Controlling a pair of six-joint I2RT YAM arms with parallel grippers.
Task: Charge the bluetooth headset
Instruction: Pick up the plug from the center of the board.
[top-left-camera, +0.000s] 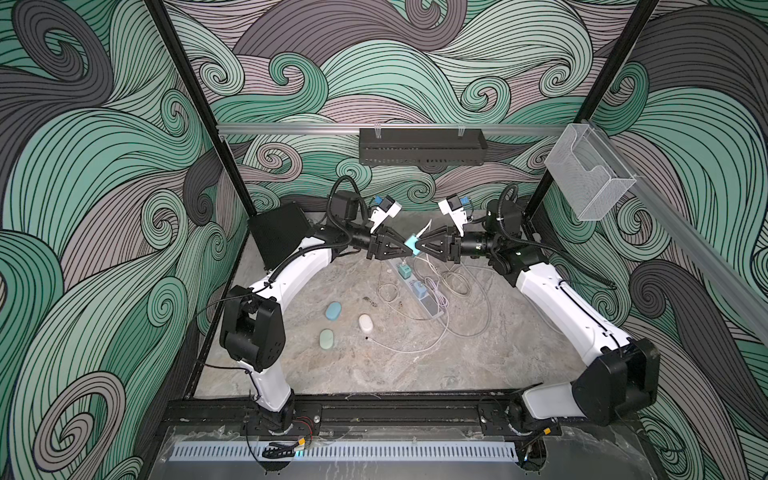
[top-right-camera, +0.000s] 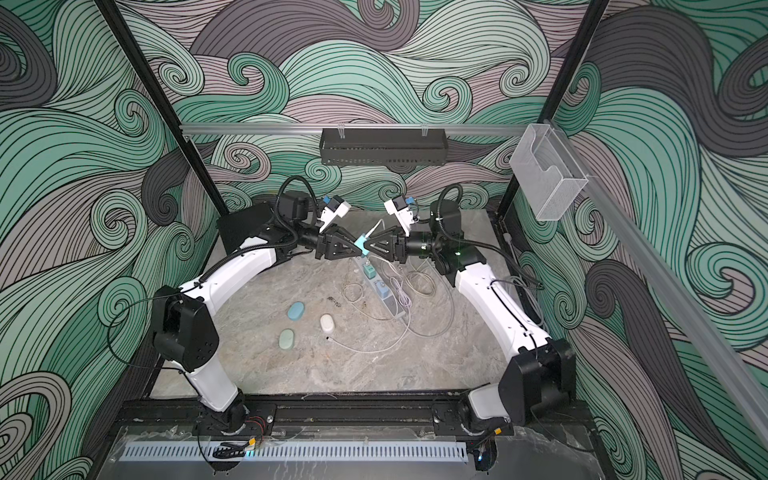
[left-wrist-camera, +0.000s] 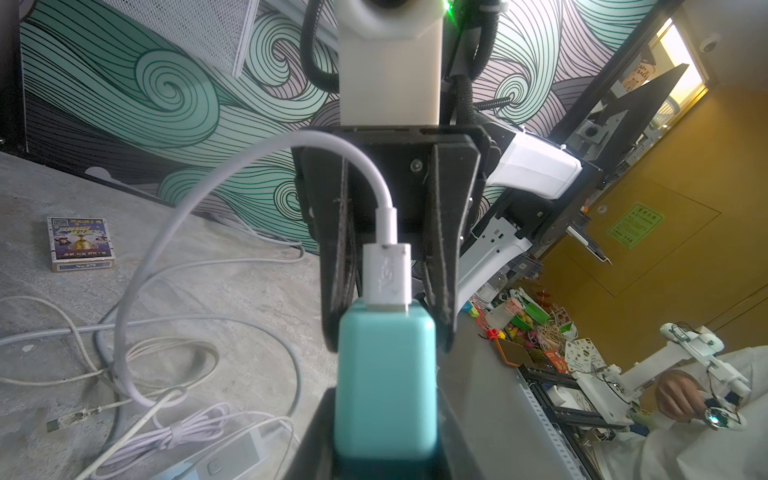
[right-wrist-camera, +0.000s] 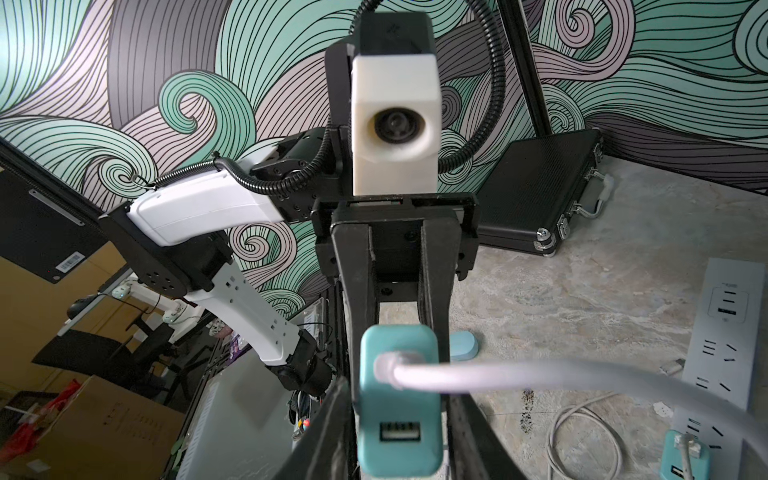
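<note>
Smooth teal plastic charger (left-wrist-camera: 386, 382), glossy white cable (left-wrist-camera: 385, 226), matt stone-look tabletop (left-wrist-camera: 249, 291), ribbed black case (right-wrist-camera: 536, 195).

Above the far end of the power strip (top-left-camera: 433, 311), the charger (top-left-camera: 411, 245) sits in the left gripper (top-left-camera: 405, 250). The right gripper (top-left-camera: 418, 245) meets it from the opposite side, and a cable (left-wrist-camera: 384, 199) is plugged into its end. Two adapters (top-left-camera: 403, 272) stand in the strip on the table (top-left-camera: 478, 365). Three headset cases (top-left-camera: 333, 311) lie to the strip's left, loose cords (top-left-camera: 465, 328) loop around it, and a briefcase (top-left-camera: 280, 239) stands in the far left corner.
</note>
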